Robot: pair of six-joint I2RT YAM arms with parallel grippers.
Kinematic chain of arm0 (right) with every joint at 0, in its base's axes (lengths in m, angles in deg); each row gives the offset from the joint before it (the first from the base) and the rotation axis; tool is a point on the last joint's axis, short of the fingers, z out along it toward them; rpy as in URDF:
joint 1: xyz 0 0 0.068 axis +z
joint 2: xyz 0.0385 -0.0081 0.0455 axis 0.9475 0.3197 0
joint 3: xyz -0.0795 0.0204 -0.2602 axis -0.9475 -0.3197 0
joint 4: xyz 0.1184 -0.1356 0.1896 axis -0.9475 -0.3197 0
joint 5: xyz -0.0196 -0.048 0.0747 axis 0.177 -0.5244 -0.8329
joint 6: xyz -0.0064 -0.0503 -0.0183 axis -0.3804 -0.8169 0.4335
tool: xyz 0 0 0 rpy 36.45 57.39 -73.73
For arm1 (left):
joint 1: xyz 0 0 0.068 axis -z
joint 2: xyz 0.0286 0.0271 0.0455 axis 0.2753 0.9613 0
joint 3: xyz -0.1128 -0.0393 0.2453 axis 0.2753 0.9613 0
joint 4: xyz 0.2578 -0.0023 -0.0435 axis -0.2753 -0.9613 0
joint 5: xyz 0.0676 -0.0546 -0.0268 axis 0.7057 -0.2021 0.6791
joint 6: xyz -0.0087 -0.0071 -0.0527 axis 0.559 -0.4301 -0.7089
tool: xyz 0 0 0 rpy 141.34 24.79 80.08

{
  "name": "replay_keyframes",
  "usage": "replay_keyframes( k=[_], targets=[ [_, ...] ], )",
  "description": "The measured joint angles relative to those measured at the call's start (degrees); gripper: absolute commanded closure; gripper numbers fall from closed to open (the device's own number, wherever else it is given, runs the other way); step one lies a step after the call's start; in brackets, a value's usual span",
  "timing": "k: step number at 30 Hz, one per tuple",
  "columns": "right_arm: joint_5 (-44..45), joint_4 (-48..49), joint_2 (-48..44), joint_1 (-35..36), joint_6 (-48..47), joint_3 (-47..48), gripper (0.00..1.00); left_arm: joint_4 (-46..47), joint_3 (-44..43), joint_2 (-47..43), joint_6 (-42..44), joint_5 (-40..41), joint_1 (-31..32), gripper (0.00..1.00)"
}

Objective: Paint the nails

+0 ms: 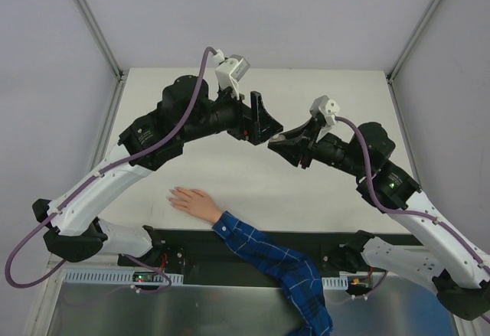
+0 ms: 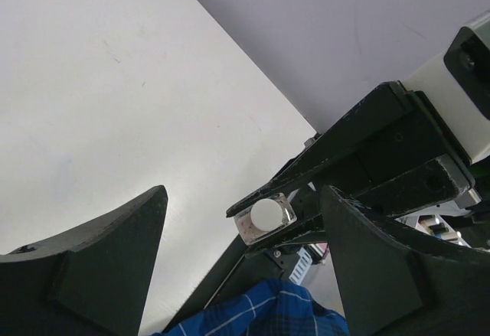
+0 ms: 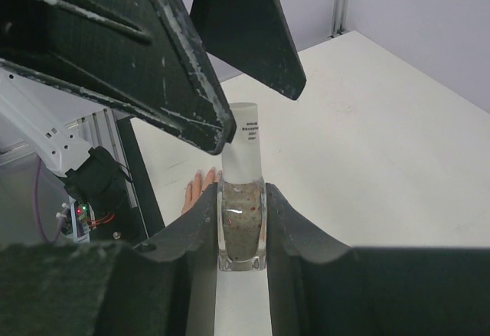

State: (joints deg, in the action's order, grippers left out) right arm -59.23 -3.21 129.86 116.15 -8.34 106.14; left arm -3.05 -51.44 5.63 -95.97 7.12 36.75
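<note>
A small clear bottle (image 3: 241,229) of speckled grey polish with a white cap (image 3: 243,141) stands upright between the fingers of my right gripper (image 3: 241,194), which is shut on it, held above the table (image 1: 337,99). My left gripper (image 1: 264,125) is open, its two fingers (image 3: 191,83) on either side of the cap, tips close to it. The left wrist view shows the cap end-on (image 2: 266,213). The pale hand (image 1: 191,200) with a blue plaid sleeve (image 1: 268,263) lies flat near the table's front edge. Its nails (image 3: 200,175) are too small to make out.
Grey walls enclose the table on three sides. A black strip (image 1: 306,238) and the arm bases run along the near edge. The sleeve also shows low in the left wrist view (image 2: 268,309).
</note>
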Motion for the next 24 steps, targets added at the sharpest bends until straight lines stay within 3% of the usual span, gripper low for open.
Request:
replay_keyframes(
  k=[5, 14, 24],
  targets=[
    [1.53, -0.85, 0.0, 0.44, -0.42, 0.02, 1.0, 0.04, -0.46, 0.0, 0.59, 3.96, 2.62, 0.4],
    [3.87, -1.73, 0.0, 1.86, -0.9, 0.59, 1.0, 0.02, -0.9, 1.29, 0.81, 9.01, 6.21, 0.46],
    [5.7, -1.7, -0.07, 2.86, -1.07, 0.66, 1.0, -0.28, -0.9, 2.19, 0.92, 9.18, 6.58, 0.83]
  ],
)
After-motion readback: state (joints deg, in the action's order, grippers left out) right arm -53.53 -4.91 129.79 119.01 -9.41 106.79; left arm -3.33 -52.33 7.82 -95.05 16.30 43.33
